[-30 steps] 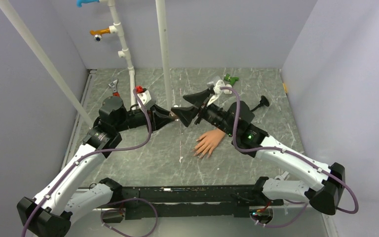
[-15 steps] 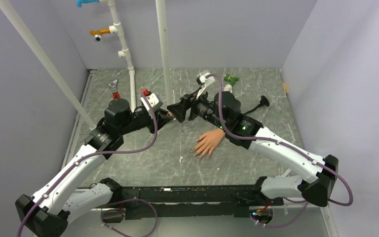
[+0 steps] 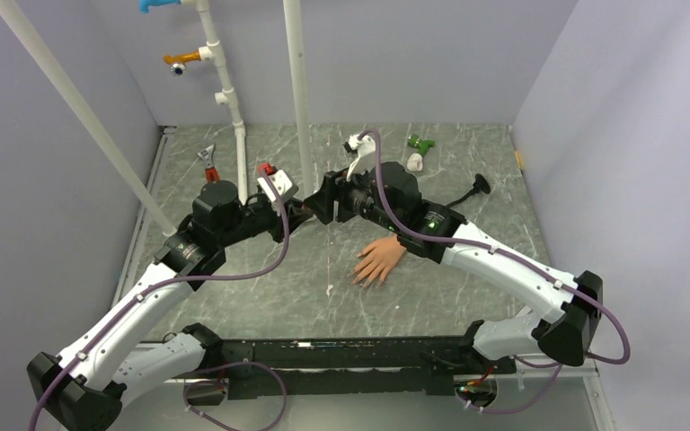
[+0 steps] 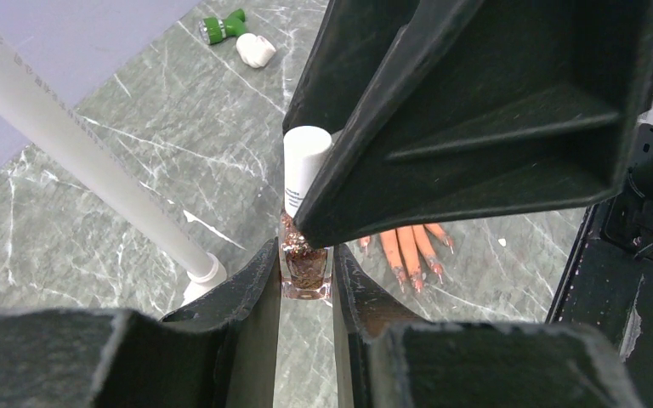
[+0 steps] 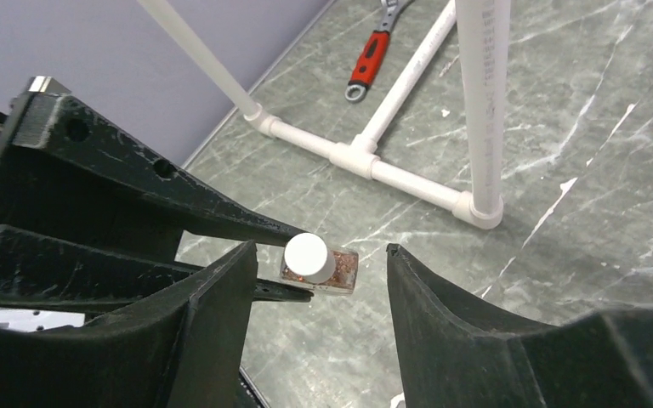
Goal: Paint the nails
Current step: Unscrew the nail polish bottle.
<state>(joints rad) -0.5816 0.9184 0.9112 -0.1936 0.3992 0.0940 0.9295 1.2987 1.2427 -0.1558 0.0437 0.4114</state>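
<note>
1. Small print runs along the white cap of the nail polish bottle (image 4: pixel 305 170), too small to read. Small print also runs along the white pipe.
2. The left gripper (image 4: pixel 304 270) is clamped on the bottle's glittery copper glass base.
3. The right gripper (image 5: pixel 320 255) stands spread, one finger on each side of the cap. The right wrist view shows a gap on both sides.
4. The mannequin hand (image 3: pixel 380 260) lies palm down just right of centre in the top view, well below the bottle.
5. The left wrist view shows the nails (image 4: pixel 415 279), centre right, their tips reddish.
6. The right wrist view shows the wrench (image 5: pixel 372 51) clearly, at the top, behind the white pipe frame (image 5: pixel 485 110).
7. A pipe upright stands close behind both grippers. Bare table (image 3: pixel 287 287) lies at lower centre of the top view.
</note>
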